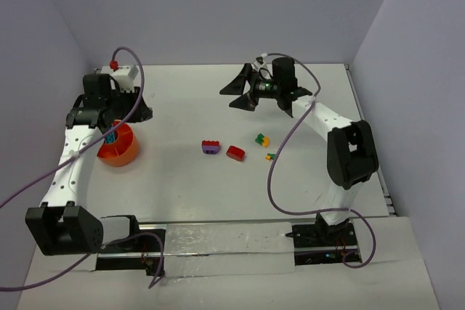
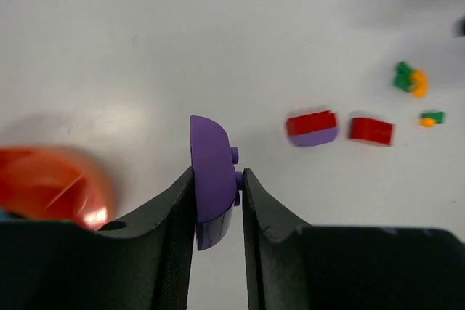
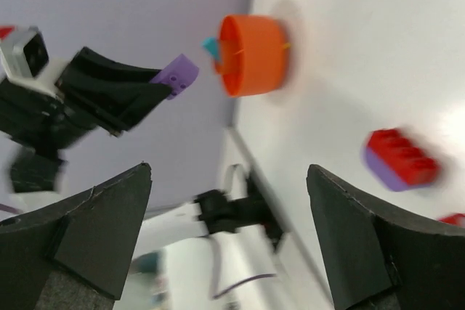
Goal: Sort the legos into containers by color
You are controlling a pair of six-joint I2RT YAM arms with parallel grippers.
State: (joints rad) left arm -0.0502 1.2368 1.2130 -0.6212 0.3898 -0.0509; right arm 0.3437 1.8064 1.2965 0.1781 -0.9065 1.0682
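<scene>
My left gripper [image 2: 218,176] is shut on a purple lego [image 2: 212,179], which stands upright between the fingers. In the top view this gripper [image 1: 138,112] hangs just behind the orange bowl [image 1: 118,148], which holds a teal lego [image 1: 109,137]. My right gripper [image 1: 236,93] is open and empty at the back of the table. Its wrist view shows wide jaws [image 3: 229,172], the bowl [image 3: 251,54] and the purple lego [image 3: 176,75] in the left fingers. On the table lie a red-on-purple lego [image 1: 211,147], a red lego [image 1: 235,153], a green-orange one [image 1: 261,139] and a small green-yellow one [image 1: 270,156].
Walls close the table [image 1: 182,194] at the back and on both sides. The left arm's purple cable [image 1: 138,70] loops above the bowl. The right arm's cable [image 1: 270,179] hangs beside the small legos.
</scene>
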